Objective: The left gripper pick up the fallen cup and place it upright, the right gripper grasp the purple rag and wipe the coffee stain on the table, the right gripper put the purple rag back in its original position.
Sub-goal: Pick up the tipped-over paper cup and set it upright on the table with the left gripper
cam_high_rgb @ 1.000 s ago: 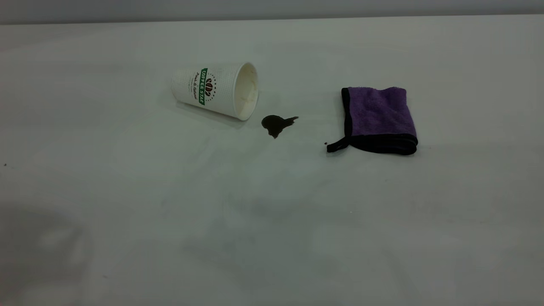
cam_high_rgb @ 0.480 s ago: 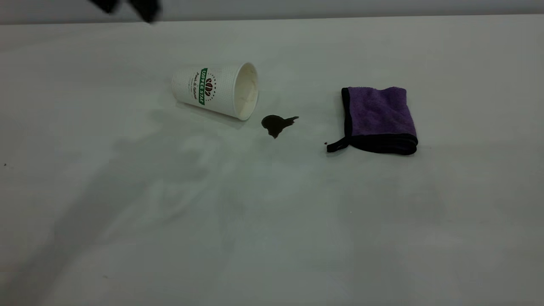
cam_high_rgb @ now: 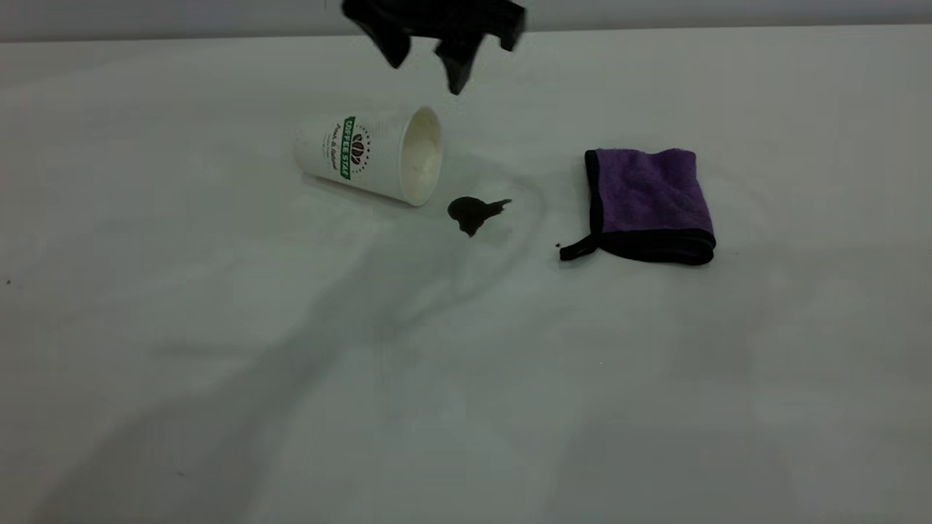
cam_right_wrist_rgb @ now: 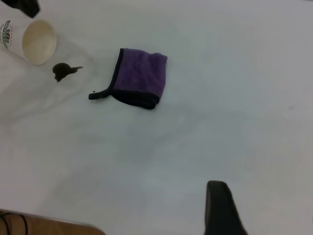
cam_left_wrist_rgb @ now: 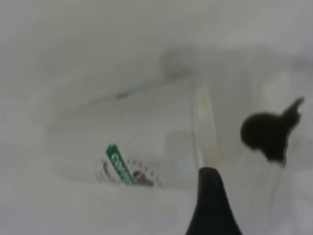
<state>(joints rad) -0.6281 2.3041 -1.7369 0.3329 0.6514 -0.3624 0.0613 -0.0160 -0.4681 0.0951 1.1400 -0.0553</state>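
Note:
The fallen cup point(cam_high_rgb: 368, 154) lies on its side on the table point(cam_high_rgb: 466, 400), its mouth facing the coffee stain point(cam_high_rgb: 473, 211) just beside it. My left gripper point(cam_high_rgb: 426, 67) hangs open in the air above and behind the cup's mouth, touching nothing. In the left wrist view one of its fingertips point(cam_left_wrist_rgb: 209, 196) shows over the cup point(cam_left_wrist_rgb: 146, 142), near the stain point(cam_left_wrist_rgb: 266, 132). The purple rag point(cam_high_rgb: 648, 200) lies folded to the right of the stain. My right gripper point(cam_right_wrist_rgb: 220, 210) is far from the rag point(cam_right_wrist_rgb: 139, 78) and holds nothing that I can see.
A tiny dark speck point(cam_high_rgb: 558, 246) sits by the rag's black loop tab point(cam_high_rgb: 579, 251). The table's far edge point(cam_high_rgb: 655, 28) runs behind the cup. A brown table border point(cam_right_wrist_rgb: 44, 223) shows in the right wrist view.
My left gripper came in from the upper left and moved right and lower, to above the cup's mouth. Cup, stain and rag have not moved.

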